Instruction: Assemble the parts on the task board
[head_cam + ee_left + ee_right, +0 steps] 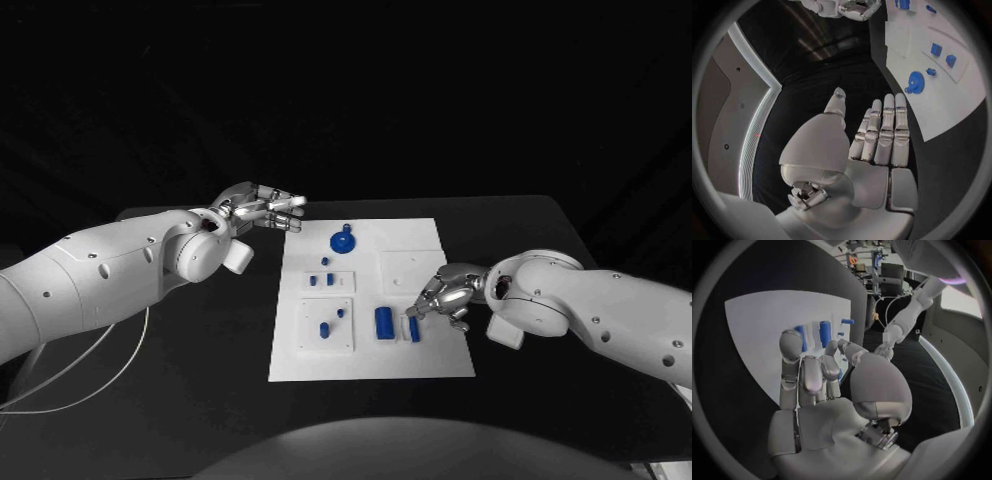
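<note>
The left hand [261,212] hovers spread, holding nothing, beside the task board [418,355]. The right hand [447,292], fingers loosely curled and holding nothing, hangs over blue parts [384,322]. No writing is legible.

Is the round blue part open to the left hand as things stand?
Probably yes: the left hand hangs open beside the board, and nothing lies between it and the round part.

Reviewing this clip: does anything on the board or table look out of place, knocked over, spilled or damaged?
Nothing stands out. The white board lies flat and square on the table, and the blue pieces sit on it in tidy groups. The left hand hovers open off the board's far left corner; the right hand is over its right side, holding nothing I can make out.
</note>
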